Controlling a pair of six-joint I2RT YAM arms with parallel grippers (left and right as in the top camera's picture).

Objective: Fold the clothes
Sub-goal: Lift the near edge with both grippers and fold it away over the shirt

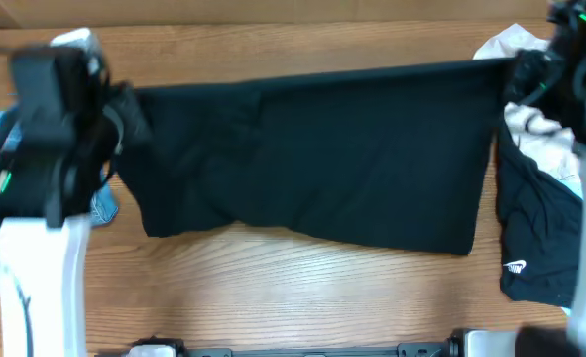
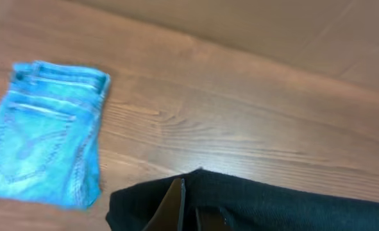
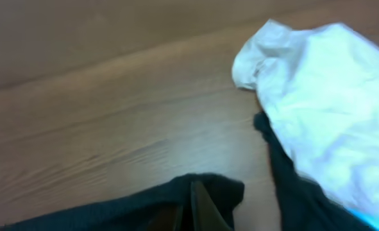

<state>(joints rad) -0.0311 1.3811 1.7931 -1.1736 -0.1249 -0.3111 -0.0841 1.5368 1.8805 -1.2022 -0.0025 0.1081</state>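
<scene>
A wood-grain table (image 1: 302,288) is lying under the left gripper (image 2: 188,215) and right gripper (image 3: 190,210) in soft even light; a plain tan surface (image 2: 272,32) is running ahead of both.

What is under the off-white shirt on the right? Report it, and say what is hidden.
A black logo garment lies under the off-white shirt, spreading toward the near edge. A light-blue sliver also peeks out beneath it. How far either reaches underneath is covered.

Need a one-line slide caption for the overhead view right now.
Left gripper and right gripper hold the black top stretched across the table, jeans at left, white shirt at right.
</scene>
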